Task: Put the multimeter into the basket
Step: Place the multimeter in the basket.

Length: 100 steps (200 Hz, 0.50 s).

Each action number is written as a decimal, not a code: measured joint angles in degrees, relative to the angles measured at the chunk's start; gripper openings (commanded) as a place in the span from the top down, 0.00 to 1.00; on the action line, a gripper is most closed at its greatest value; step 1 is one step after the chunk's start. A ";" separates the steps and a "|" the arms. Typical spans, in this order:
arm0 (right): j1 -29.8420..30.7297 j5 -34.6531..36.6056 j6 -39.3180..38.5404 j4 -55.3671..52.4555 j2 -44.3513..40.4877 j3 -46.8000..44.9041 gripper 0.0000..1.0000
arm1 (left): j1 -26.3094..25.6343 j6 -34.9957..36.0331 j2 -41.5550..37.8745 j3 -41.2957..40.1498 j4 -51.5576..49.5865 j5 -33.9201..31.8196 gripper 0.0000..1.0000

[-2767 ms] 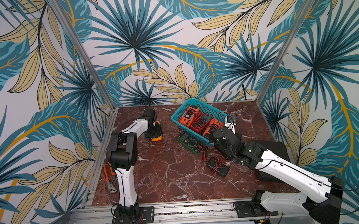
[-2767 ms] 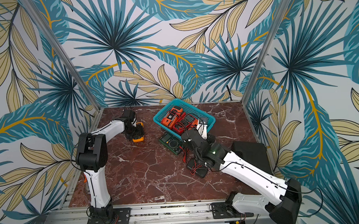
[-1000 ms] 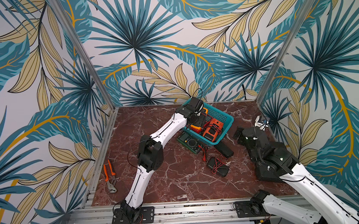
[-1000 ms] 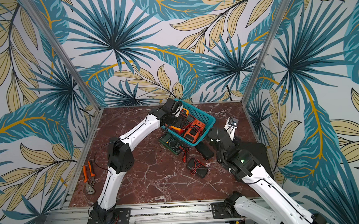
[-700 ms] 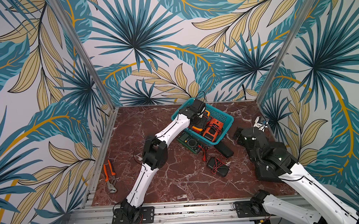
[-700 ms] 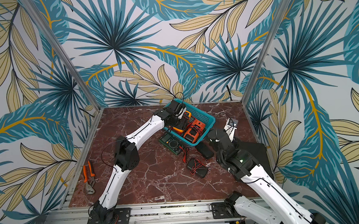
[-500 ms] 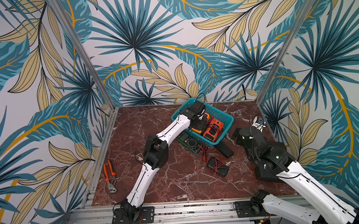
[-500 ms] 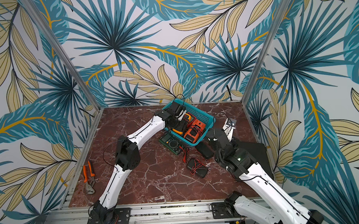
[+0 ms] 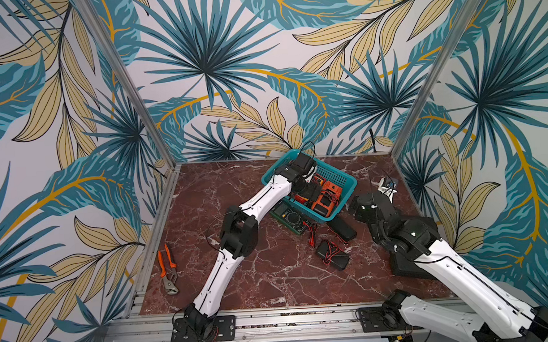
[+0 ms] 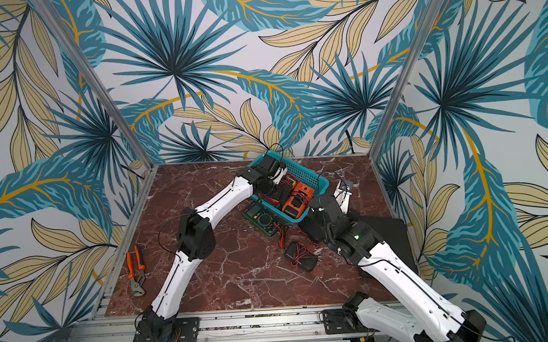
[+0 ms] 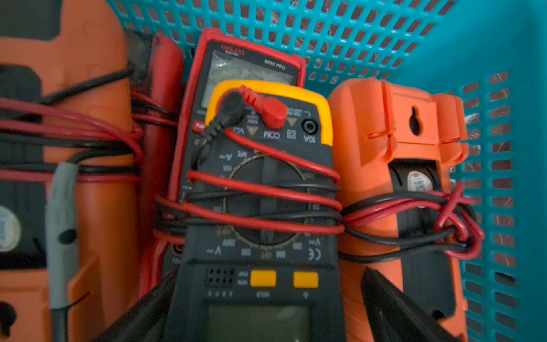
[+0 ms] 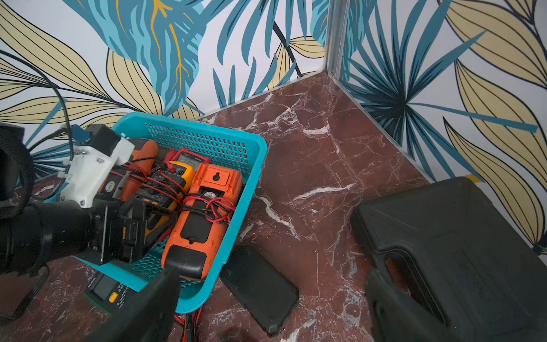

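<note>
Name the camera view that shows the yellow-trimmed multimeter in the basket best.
The left wrist view: the yellow-trimmed multimeter fills the frame, dial, jacks and wrapped leads clear, inside the basket. The right wrist view shows it small between orange meters. In both top views the left arm hides nearly all of it.

The basket (image 12: 207, 142) is teal, pierced in a grid; the multimeter (image 11: 260, 207) is dark grey edged yellow, its leads (image 11: 251, 189) red and black; the tabletop (image 12: 325, 165) is red-brown, white-veined.

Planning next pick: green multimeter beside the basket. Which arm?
Left, probably: left gripper is open in the basket, close by the green multimeter; right gripper is across the basket from it.
</note>
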 measured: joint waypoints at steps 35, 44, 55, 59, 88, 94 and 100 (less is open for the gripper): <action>0.00 -0.39 -0.04 -0.07 0.00 0.15 0.00 | 0.02 -0.94 -0.02 0.00 0.17 1.73 0.00; 0.00 -0.52 -0.04 -0.07 0.00 0.22 0.00 | 0.02 -1.27 -0.09 -0.17 0.48 2.14 0.00; 0.00 -0.81 -0.11 -0.07 0.04 0.33 0.01 | 0.00 -1.79 -0.92 -1.36 1.25 2.34 0.00; 0.00 -0.96 -0.13 -0.07 0.09 0.37 0.01 | 0.00 -1.90 -1.25 -1.95 1.44 2.36 0.00; -0.04 -2.93 -1.16 -0.09 0.74 0.85 0.01 | -0.07 -3.41 -8.09 -9.97 3.91 -0.02 0.00; -0.04 -3.61 -1.55 -0.11 1.11 1.05 0.01 | -0.07 -3.85 -10.14 -12.13 4.70 -0.96 0.00; -0.09 -4.42 -2.01 -0.09 1.49 1.22 0.00 | -0.07 -4.24 -12.04 -14.08 5.31 -1.81 0.00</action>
